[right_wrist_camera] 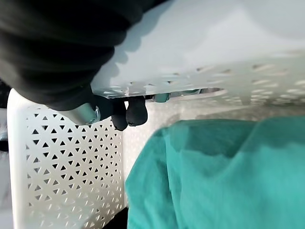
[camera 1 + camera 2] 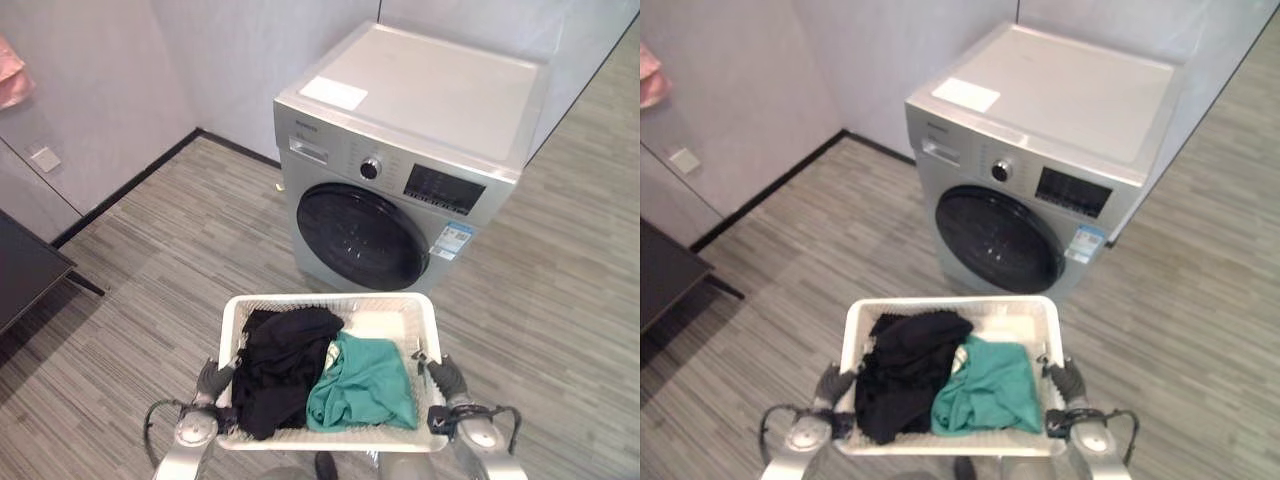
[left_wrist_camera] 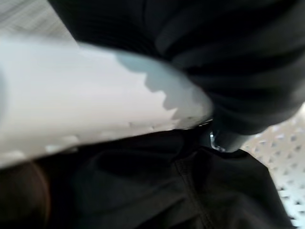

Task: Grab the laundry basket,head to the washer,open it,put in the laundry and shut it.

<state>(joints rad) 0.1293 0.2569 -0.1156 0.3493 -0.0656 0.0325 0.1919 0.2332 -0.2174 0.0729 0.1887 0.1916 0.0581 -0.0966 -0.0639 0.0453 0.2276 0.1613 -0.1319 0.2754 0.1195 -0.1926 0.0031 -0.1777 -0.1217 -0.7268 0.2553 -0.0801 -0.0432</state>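
Note:
I hold a white perforated laundry basket (image 2: 330,301) low in front of me, level above the floor. My left hand (image 2: 212,384) grips its left rim and my right hand (image 2: 447,379) grips its right rim. In the right wrist view dark fingertips (image 1: 129,112) curl over the rim (image 1: 228,38) into the basket. A black garment (image 2: 280,365) lies in the left half and a green one (image 2: 362,386) in the right half. The silver front-loading washer (image 2: 430,110) stands just beyond the basket, its round dark door (image 2: 362,237) shut.
A dark low table (image 2: 25,265) stands at the left by the wall. Grey walls run behind and left of the washer. A pink cloth (image 2: 12,72) hangs at the upper left. Striped grey floor lies open on both sides of the washer.

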